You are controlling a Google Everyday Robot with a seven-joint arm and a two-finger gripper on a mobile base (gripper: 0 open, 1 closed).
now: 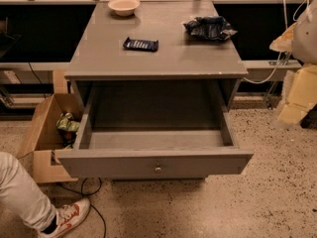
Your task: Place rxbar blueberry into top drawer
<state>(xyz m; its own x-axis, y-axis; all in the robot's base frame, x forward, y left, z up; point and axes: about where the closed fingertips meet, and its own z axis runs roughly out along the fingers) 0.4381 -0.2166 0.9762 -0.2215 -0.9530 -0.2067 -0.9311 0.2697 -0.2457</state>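
Observation:
The rxbar blueberry (pixel 140 44), a small flat dark blue bar with pale lettering, lies on the grey cabinet top (pixel 148 58), left of centre. The top drawer (pixel 153 163) is pulled out wide open towards me. Its round metal knob (pixel 158 169) is on the front panel, and nothing lies inside it. My gripper (pixel 296 99) shows as a pale yellowish shape at the right edge, beside the cabinet. It is well to the right of the bar and the drawer and touches neither.
A wrinkled dark blue bag (pixel 209 27) lies at the back right of the top and a pale bowl (pixel 124 6) at the back. An open cardboard box (pixel 47 128) with a green packet stands on the floor at left. A person's leg and shoe (pixel 69 216) are at bottom left.

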